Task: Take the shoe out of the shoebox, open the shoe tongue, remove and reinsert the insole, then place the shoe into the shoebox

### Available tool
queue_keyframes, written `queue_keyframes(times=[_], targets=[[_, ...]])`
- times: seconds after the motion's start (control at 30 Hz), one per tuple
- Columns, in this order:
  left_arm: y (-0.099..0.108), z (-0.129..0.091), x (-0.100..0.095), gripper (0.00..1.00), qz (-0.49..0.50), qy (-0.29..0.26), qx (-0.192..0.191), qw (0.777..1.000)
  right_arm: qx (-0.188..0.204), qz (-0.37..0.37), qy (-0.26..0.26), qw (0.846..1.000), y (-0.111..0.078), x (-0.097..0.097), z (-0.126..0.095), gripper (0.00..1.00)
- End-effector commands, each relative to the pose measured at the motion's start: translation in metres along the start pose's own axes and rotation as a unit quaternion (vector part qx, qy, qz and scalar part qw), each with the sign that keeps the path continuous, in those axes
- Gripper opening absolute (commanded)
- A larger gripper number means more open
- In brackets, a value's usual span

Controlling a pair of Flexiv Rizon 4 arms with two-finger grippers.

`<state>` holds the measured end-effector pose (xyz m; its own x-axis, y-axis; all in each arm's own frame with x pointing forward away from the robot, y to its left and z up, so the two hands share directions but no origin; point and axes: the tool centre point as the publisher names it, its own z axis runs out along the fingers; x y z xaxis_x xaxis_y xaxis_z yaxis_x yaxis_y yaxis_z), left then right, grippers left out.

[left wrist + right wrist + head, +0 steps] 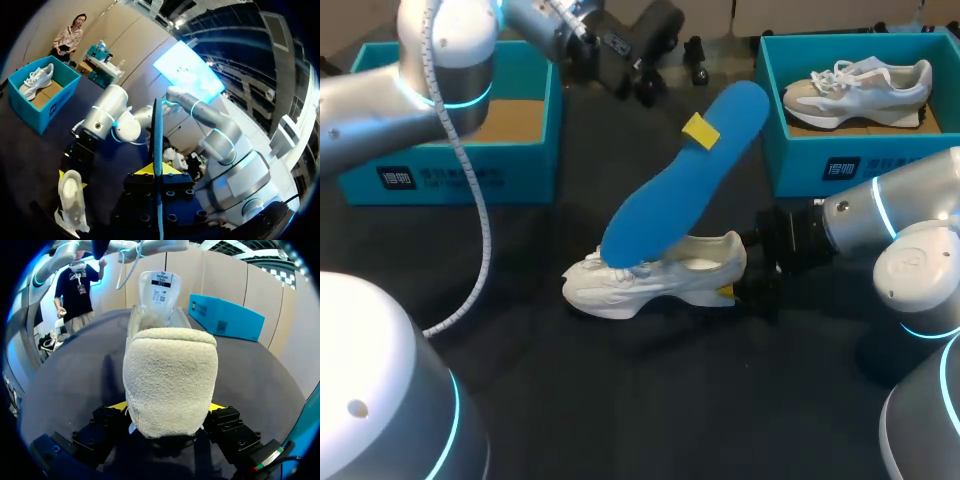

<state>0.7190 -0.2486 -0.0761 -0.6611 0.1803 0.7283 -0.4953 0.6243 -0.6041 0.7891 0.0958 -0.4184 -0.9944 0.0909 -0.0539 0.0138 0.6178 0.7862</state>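
As it stands nearest us on the black table (650,410), the white shoe (655,278) heads our list: resting on its sole, toe toward our left side. At its heel, our right gripper (167,406) is closed on the shoe, one yellow tip on each side. Beside the toe, a white cable (472,235) hangs from our left arm. Above the shoe is a blue insole (680,180), tilted, its lower end in the air, clear of the shoe. Near its raised end, our left gripper (158,171) clamps both faces. At the far edge are two teal boxes: the left shoebox (450,178) shows a cardboard floor, and the right shoebox (840,162) holds a second shoe (860,88).
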Motion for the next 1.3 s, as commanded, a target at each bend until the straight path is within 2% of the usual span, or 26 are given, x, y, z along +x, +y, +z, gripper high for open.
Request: queue_keyframes(times=[0.03, 0.17, 0.4, 0.47, 0.9, 1.1, 1.3], targets=[[0.01, 0.0, 0.018, 0.0, -0.02, -0.011, 0.043, 0.999, 0.002, 0.0, -0.001, 1.0, -0.001, -0.001, 0.005, 0.0], [0.01, 0.0, 0.031, 0.0, -0.046, -0.019, 0.076, 0.996, 0.002, 0.0, -0.001, 1.0, -0.001, -0.001, 0.005, 0.0], [0.003, -0.004, 0.055, 0.0, -0.066, -0.011, 0.169, 0.983, 0.002, 0.0, -0.001, 1.0, -0.001, -0.001, 0.005, 0.0], [0.002, -0.005, 0.06, 0.0, -0.062, -0.013, 0.184, 0.981, 0.002, 0.0, -0.001, 1.0, -0.001, -0.001, 0.005, 0.0], [0.002, -0.005, 0.06, 0.0, -0.062, -0.013, 0.184, 0.981, 0.002, 0.0, -0.001, 1.0, -0.001, -0.001, 0.005, 0.0], [0.004, -0.009, 0.076, 0.0, -0.084, 0.009, 0.245, 0.966, 0.002, 0.0, -0.001, 1.0, -0.001, -0.001, 0.005, 0.0], [-0.004, -0.016, 0.095, 0.0, -0.052, 0.019, 0.273, 0.961, 0.002, 0.0, -0.001, 1.0, -0.001, -0.001, 0.005, 0.0]])
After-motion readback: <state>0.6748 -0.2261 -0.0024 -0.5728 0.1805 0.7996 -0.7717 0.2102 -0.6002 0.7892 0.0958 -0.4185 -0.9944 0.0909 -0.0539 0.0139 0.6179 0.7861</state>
